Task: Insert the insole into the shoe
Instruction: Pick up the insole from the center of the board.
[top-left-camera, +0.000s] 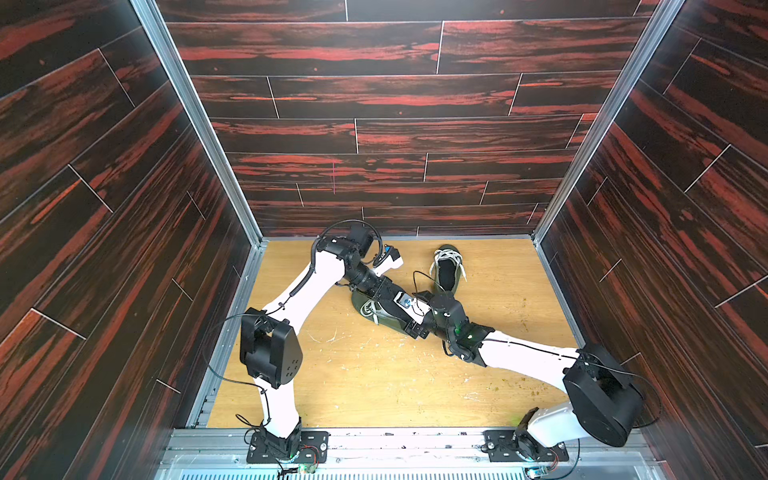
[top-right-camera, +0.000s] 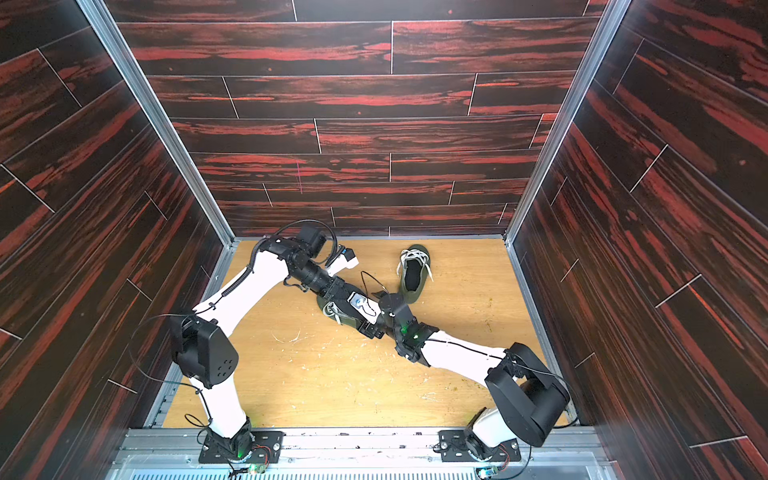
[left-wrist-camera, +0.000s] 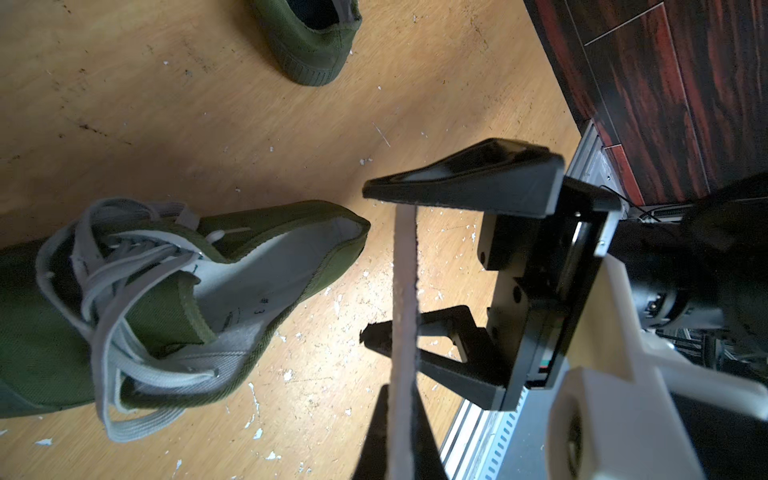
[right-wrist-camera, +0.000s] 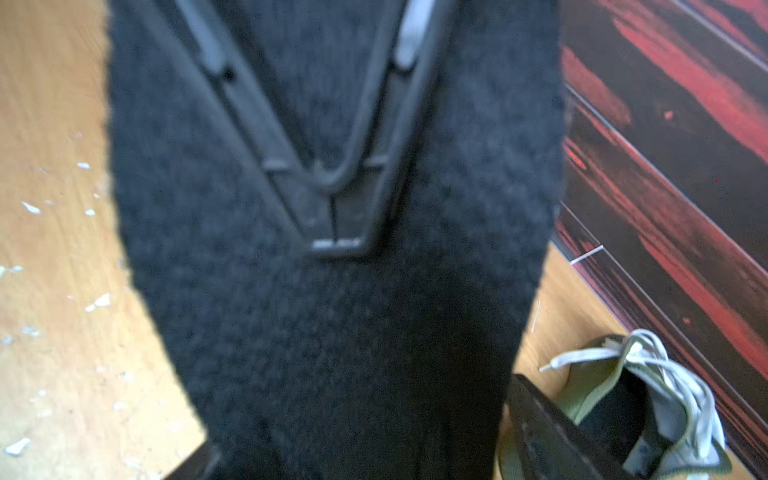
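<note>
1. The table carries two green shoes. I judge the target to be the shoe lying about mid-table, a little toward the left edge and under the left forearm, because its inside shows bare grey lining. The second shoe, near the back edge, looks dark inside, as if already filled.
2. The shoe's long axis runs diagonally, with the toe toward the back-left corner and the heel toward the front-right corner. Its opening faces up.
3. The insole is off the table, in the air just beside and beyond the heel, and no part of it is in the shoe. Its long axis carries on from the left fingers, roughly along the shoe's diagonal. Its free end points toward the front-right corner, away from the toe.
4. The left gripper has its jaws closed tight on one end of the insole. It hangs over the shoe itself, so it is the nearer arm.
5. The right gripper has its jaws spread wide about the insole's free end and pinches nothing that shows. It stands on the heel side.
6. From the insole's free end, the opening lies back toward the left wrist. The coming move therefore likely needs the insole turned or fed toe-ward from the heel side, where the right arm is better placed.
</note>
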